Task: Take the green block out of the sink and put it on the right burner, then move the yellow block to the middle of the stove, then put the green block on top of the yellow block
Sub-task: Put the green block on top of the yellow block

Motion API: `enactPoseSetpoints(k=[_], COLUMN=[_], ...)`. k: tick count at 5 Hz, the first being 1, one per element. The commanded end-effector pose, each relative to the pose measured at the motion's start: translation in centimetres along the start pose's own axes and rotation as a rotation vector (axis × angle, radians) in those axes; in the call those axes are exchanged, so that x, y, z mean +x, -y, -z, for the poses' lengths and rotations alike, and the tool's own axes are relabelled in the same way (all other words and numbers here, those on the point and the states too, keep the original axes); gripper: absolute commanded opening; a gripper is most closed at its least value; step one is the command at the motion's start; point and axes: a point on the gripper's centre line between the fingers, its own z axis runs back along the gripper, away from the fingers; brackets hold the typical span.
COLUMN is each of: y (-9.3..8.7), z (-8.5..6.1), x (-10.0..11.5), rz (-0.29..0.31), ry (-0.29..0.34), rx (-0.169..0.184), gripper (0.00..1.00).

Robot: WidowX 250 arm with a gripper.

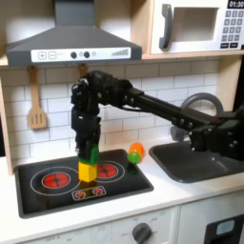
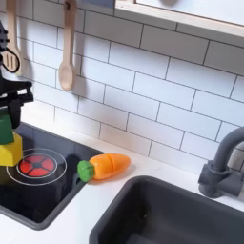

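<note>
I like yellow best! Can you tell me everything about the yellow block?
The yellow block is a small, solid, bright yellow piece, smooth like plastic or painted wood. It stands upright on the black stove, between the two red ring burners. The green block sits on top of it, with the gripper around that green block. In the second exterior view it shows at the left edge.
</note>
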Motion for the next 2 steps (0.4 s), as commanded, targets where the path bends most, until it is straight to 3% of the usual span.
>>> enactPoseSetpoints(k=[1,2], y=[-0.14,-0.02], z=[0.31,0.37], x=[0.34,0.27], rz=[-0.014,-0.006], ry=[-0.007,-0.005], rx=[0.005,0.008], gripper=[0.0,0.0])
